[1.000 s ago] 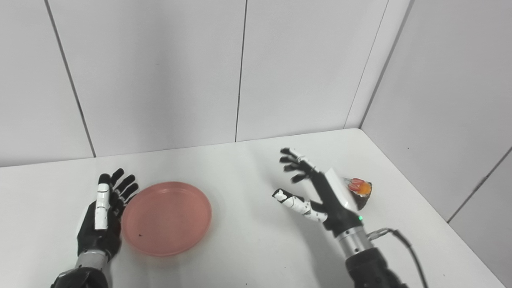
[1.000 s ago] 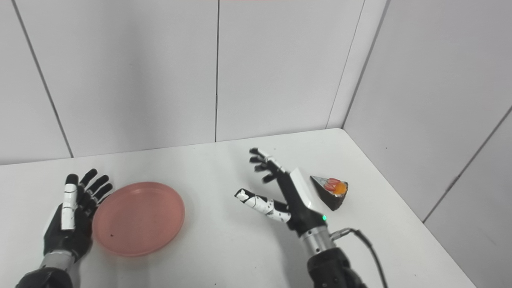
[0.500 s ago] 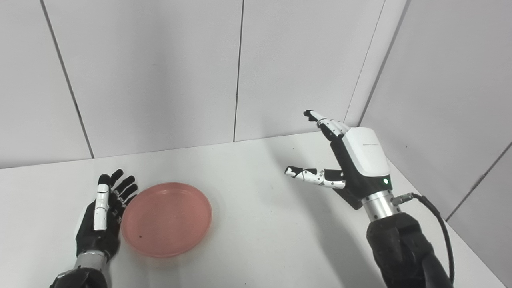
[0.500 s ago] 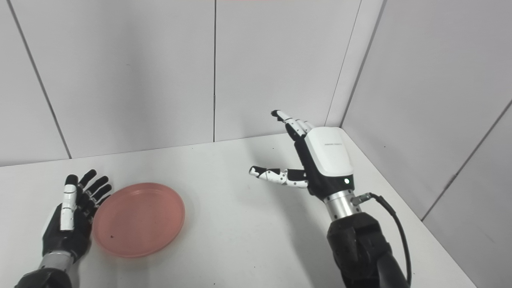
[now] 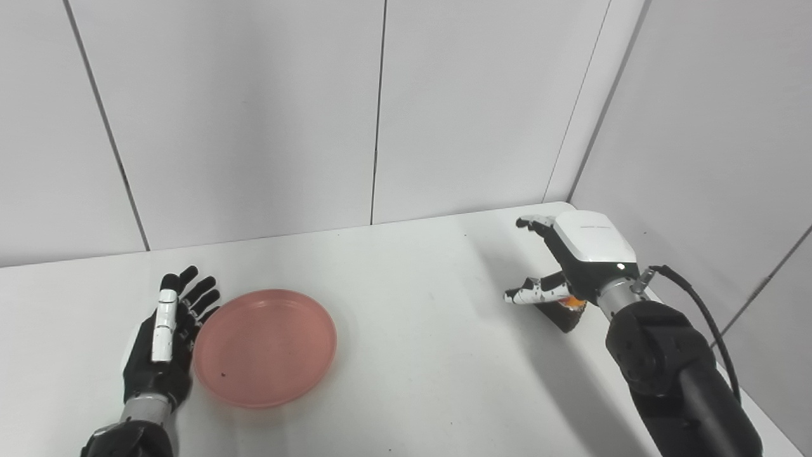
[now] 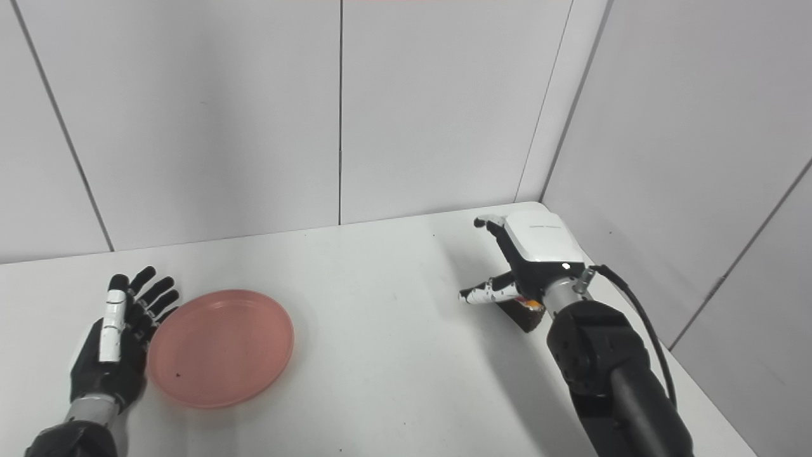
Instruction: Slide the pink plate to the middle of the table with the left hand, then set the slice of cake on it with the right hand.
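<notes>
The round, shallow pink plastic plate is judged light and stiff, with a smooth underside that should slide easily on the white tabletop. It would best be pushed at its raised left rim, where a flat palm can bear against the edge without tipping it. It lies on the left part of the tabletop, not at the middle. The left robot hand rests palm sideways just beside that left rim, its fingers spread and holding nothing; contact with the rim cannot be confirmed.

The dark wedge-shaped slice of cake with an orange and red topping is judged soft and easily crushed or smeared. It would best be taken lightly by its two flat sides, low down, clear of the topping. It lies near the right edge of the tabletop, well apart from the plate, and is mostly hidden. Only a dark corner and a spot of orange are seen.

The right robot hand is placed over the slice with thumb and fingers apart. No grip on the cake is seen.
</notes>
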`<state>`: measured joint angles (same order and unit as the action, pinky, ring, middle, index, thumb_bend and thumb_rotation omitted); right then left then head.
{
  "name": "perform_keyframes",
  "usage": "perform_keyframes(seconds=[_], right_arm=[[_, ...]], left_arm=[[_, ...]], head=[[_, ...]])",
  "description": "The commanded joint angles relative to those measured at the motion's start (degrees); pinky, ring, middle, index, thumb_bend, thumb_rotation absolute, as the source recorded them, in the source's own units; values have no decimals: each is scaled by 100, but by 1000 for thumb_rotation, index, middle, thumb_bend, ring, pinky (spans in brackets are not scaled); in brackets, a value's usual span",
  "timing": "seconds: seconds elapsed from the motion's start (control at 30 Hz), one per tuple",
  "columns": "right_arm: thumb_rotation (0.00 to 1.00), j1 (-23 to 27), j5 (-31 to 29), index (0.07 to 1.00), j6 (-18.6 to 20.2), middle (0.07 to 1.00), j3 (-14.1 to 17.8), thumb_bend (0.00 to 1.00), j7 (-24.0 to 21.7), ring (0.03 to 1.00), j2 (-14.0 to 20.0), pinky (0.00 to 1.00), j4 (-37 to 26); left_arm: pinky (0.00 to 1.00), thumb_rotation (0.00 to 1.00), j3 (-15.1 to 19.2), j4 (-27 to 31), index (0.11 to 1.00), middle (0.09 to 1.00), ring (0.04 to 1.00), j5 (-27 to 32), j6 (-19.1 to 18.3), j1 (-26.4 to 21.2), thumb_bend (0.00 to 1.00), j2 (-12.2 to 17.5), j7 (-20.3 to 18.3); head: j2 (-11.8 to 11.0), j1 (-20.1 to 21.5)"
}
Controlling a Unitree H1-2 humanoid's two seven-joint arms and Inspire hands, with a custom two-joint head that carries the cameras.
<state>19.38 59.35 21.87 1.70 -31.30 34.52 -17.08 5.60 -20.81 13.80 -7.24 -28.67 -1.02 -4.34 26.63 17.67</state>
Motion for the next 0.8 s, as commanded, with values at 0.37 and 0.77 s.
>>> perform_keyframes(seconds=[0.37, 0.77], right_arm=[[359, 465, -127, 792, 75, 809, 19, 1000, 163, 733, 611, 539, 1046], [348, 606, -492, 817, 117, 860, -203, 1000, 179, 801, 884, 618, 1742]], left_arm=[[823, 871, -42, -403, 864, 849, 856, -98, -27, 107, 761, -7, 31], [827, 884, -36, -397, 867, 853, 852, -123, -49, 106, 728, -23, 12]], head=[[-32, -32], [-26, -59]])
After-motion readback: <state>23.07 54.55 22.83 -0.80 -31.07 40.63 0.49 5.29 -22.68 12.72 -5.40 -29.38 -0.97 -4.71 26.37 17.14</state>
